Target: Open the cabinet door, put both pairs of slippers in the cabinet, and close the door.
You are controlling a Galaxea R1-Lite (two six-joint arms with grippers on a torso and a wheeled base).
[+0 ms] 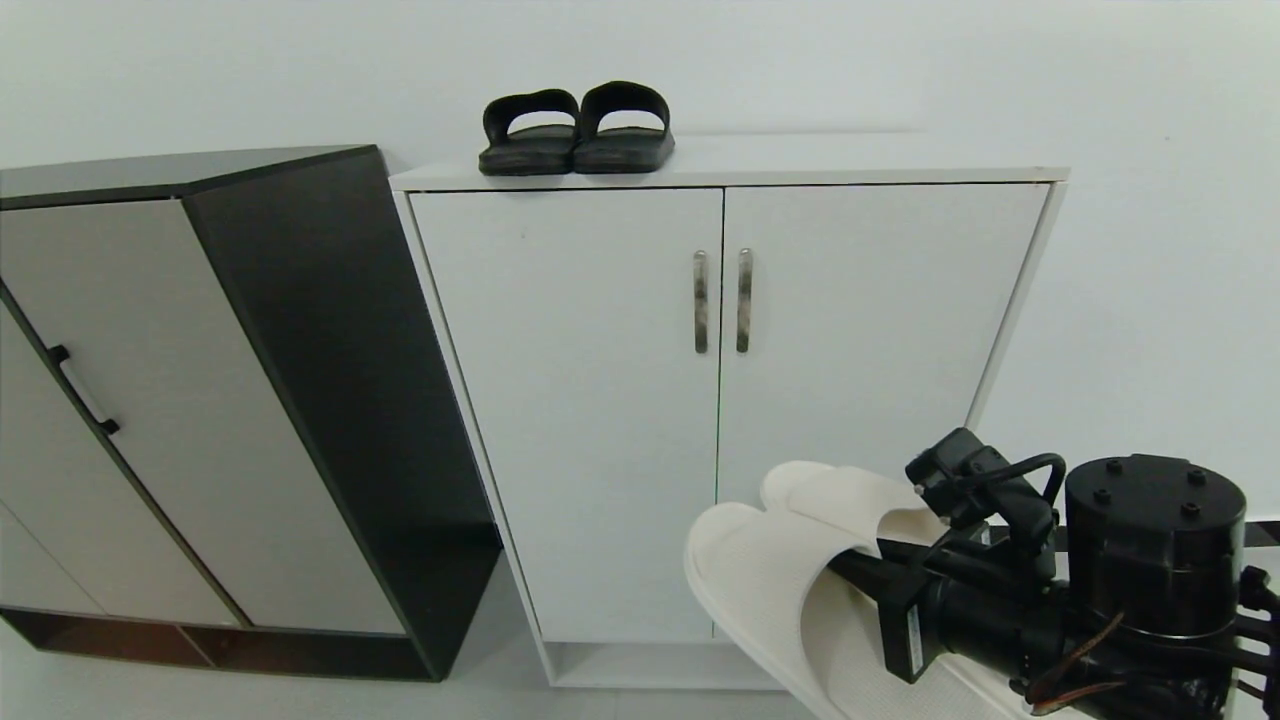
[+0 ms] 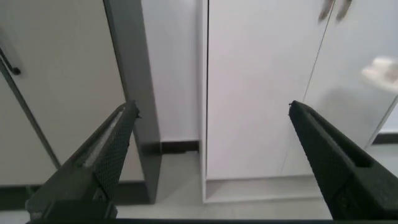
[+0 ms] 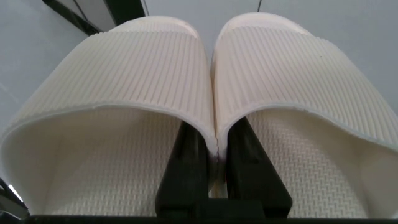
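Observation:
A white two-door cabinet (image 1: 720, 400) stands ahead with both doors shut, its paired metal handles (image 1: 722, 300) at the middle seam. A pair of black slippers (image 1: 577, 130) rests on its top, toward the left. My right gripper (image 1: 870, 565) is low in front of the right door, shut on a pair of white slippers (image 1: 790, 570) pinched together by their inner edges (image 3: 214, 134). My left gripper (image 2: 211, 112) is open, with nothing between its fingers, facing the cabinet's lower left corner (image 2: 205, 186).
A dark cabinet with grey doors (image 1: 200, 400) stands to the white cabinet's left, with a gap between them. A white wall runs behind both. Open floor lies in front of the cabinets.

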